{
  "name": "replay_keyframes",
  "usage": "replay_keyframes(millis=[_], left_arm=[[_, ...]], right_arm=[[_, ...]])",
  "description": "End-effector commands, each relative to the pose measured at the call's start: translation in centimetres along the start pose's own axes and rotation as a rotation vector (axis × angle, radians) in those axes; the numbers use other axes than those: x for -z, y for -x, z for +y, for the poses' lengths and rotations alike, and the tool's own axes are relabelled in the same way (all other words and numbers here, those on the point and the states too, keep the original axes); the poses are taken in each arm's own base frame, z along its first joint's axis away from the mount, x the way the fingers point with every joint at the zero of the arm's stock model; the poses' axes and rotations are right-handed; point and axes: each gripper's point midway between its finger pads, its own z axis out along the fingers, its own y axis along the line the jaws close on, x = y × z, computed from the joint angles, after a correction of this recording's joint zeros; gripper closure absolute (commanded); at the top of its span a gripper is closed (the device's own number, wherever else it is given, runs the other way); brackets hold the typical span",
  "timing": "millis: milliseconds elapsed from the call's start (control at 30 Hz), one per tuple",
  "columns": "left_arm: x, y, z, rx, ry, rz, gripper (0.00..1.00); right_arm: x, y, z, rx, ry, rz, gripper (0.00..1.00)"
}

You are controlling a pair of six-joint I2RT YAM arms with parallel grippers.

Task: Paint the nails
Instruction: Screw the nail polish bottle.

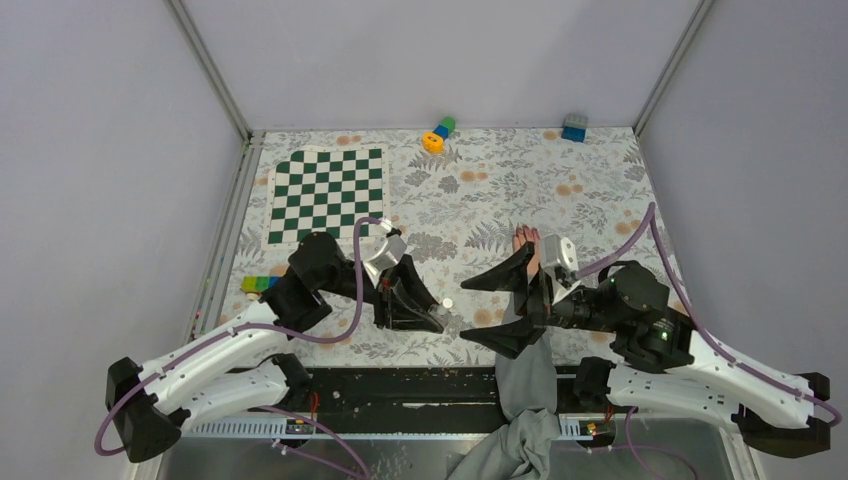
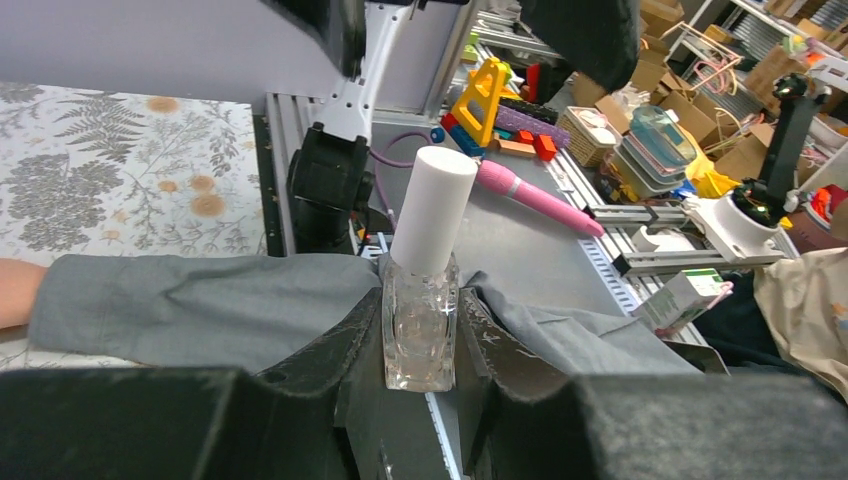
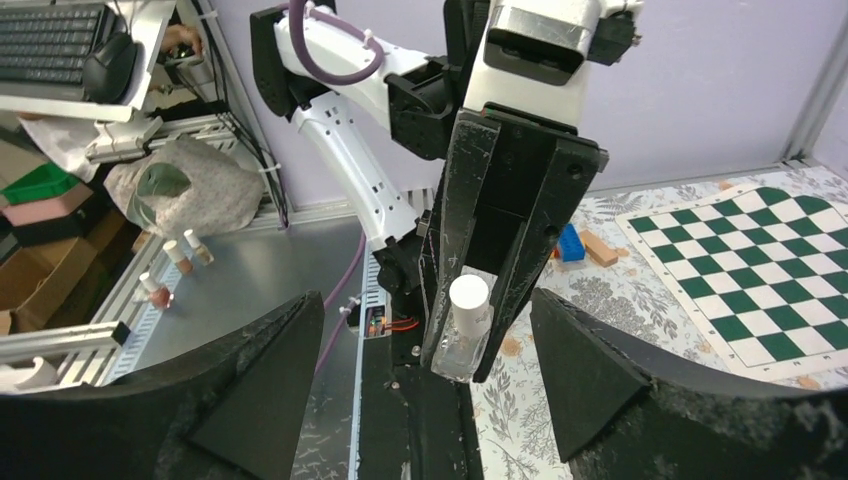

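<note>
As your top view shows, hand [image 1: 523,240]: centre frame, by right gripper [image 1: 470,310]; nails indistinct.
Right gripper: spread wide, empty.
Left gripper [image 2: 420,350]: wrist views show it clamping clear white-capped bottle [image 2: 425,270].

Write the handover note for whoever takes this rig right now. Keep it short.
Left gripper: shut on the nail polish bottle, white cap on, pointing toward the right gripper.
Right gripper: open, empty, facing the cap, over the grey sleeve.
The hand lies on the floral table just past the right gripper; the nails are too small to make out.
Done: bottle picked up and presented.
Left: take off the cap, draw the brush, paint each nail.
</note>
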Motion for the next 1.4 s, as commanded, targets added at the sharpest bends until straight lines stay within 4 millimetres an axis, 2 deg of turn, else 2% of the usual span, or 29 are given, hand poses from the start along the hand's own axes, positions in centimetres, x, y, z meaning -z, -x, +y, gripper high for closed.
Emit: replay_keyframes(millis=[0, 233, 467, 733, 1033, 1367], left_arm=[[-0.1, 2.2, -2.2, -0.088, -0.095, -0.032, 1.0], [-0.1, 2.2, -2.3, -0.089, -0.101, -0.03, 1.0], [0.0, 2.3, -2.5, -0.096, -0.1, -0.034, 1.0], [0.0, 2.4, -2.4, -0.105, -0.087, -0.046, 1.0], [0.1, 2.5, -2.4, -0.11, -0.085, -0.051, 1.0], [0.1, 2.5, -2.4, -0.11, -0.083, -0.051, 1.0]], right_arm=[[-1.0, 0.1, 0.7, 0.05, 0.071, -0.017, 0.19], [-2.0, 0.0, 0.3, 0.055, 0.069, -0.032, 0.27], [-2.9, -0.7, -0.1, 0.031, 0.065, -0.012, 0.32], [-3.2, -1.6, -0.5, -0.009, 0.048, 0.005, 0.38], [-3.5, -2.2, -0.4, -0.048, 0.056, -0.004, 0.51], [-3.5, -1.5, -0.2, -0.062, 0.065, -0.047, 0.51]])
